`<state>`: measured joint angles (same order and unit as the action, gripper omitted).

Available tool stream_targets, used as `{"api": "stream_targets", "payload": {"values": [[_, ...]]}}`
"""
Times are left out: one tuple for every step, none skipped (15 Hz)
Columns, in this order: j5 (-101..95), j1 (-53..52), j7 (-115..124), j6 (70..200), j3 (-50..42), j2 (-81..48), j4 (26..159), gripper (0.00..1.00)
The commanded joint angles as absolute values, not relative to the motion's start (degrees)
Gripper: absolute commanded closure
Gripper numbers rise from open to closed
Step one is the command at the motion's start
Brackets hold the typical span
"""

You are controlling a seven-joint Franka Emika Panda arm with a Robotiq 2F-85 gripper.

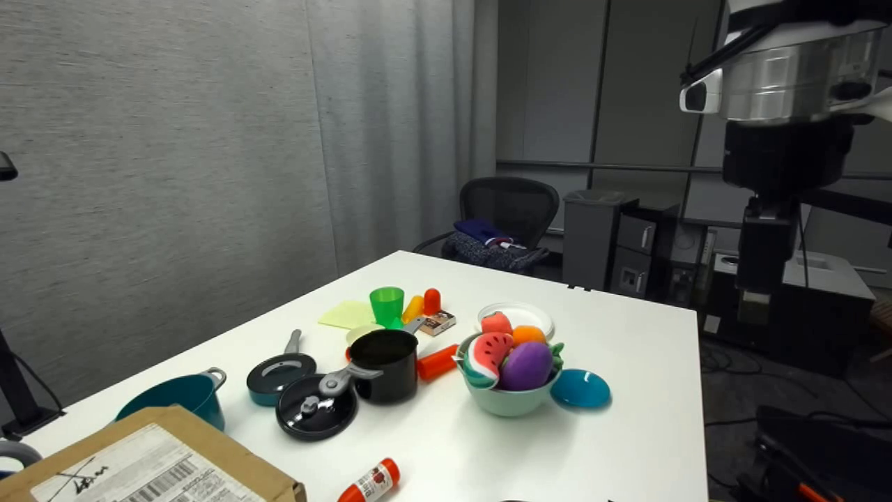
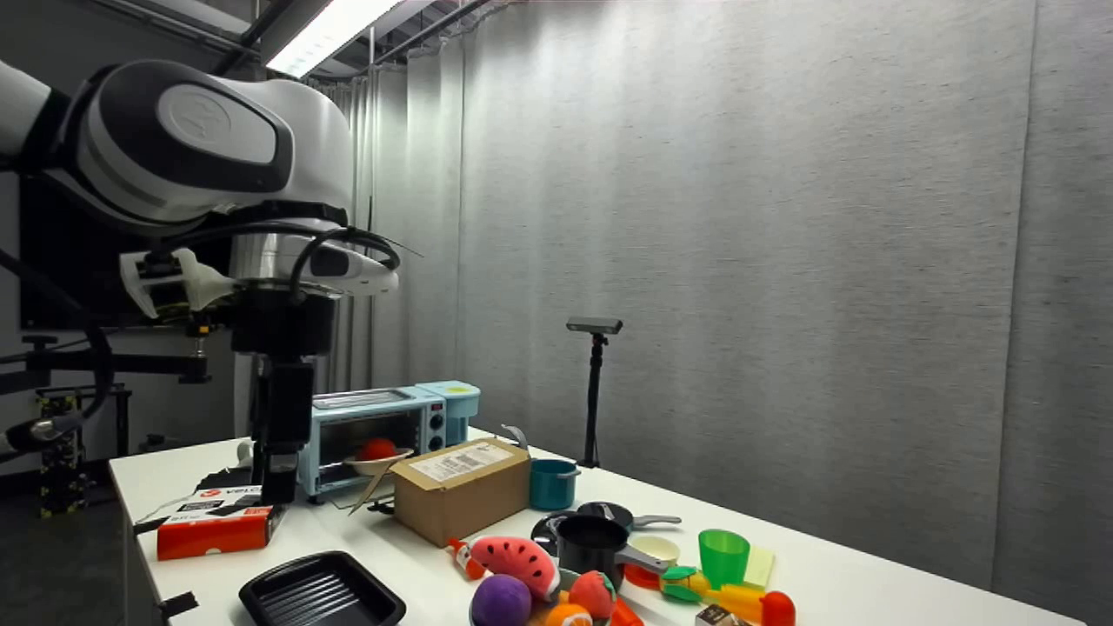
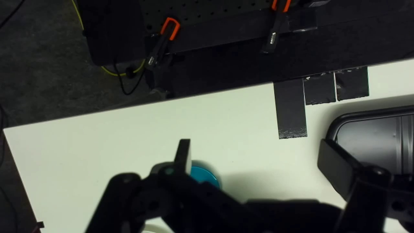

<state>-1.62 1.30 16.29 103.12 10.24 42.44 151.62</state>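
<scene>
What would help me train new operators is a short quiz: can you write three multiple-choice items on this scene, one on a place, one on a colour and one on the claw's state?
1. Where is the blue dish?
A) Inside the toaster oven
B) On the table, beside the mint-green bowl
C) On the cardboard box

2. What colour is the upright cup?
A) Green
B) Red
C) White

3. How does the claw stand?
A) Shut on the cup
B) Shut, with nothing in it
C) Open, with nothing in it

Right letters:
1: B, since an exterior view shows the dish lying next to that bowl.
2: A, since the cup looks plainly green in both exterior views.
3: C, since the wrist view shows the fingers spread wide, with no object gripped between them.
</scene>
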Motion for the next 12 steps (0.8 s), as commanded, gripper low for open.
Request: {"api": "stream_targets", "payload": {"values": [[-2.12,1.13,18.02,104.98,10.10,41.27,151.36,0.00],[-2.48,1.73,19.20,107.26,10.39,40.42,151.31,0.00],[-2.00,2.35,20.70,109.75,10.17,38.97,150.88,0.00],[-2.14,2.89,22.11,112.27,10.15,37.93,150.71,0.00],[-1.96,3.35,23.41,114.87,10.01,35.93,150.10,0.00],[-2.49,3.98,24.56,117.26,10.13,33.95,149.43,0.00],[-2.76,4.56,25.12,119.31,9.86,31.83,148.52,0.00],[-3.26,5.28,25.85,121.25,9.78,29.71,147.46,0.00],[-3.47,5.79,26.45,123.12,9.68,27.44,146.11,0.00],[-3.87,6.35,27.19,125.09,9.71,25.09,144.65,0.00],[-4.34,6.81,27.91,126.99,9.82,22.46,142.87,0.00],[-5.13,7.33,28.97,128.73,9.98,20.11,141.32,0.00]]}}
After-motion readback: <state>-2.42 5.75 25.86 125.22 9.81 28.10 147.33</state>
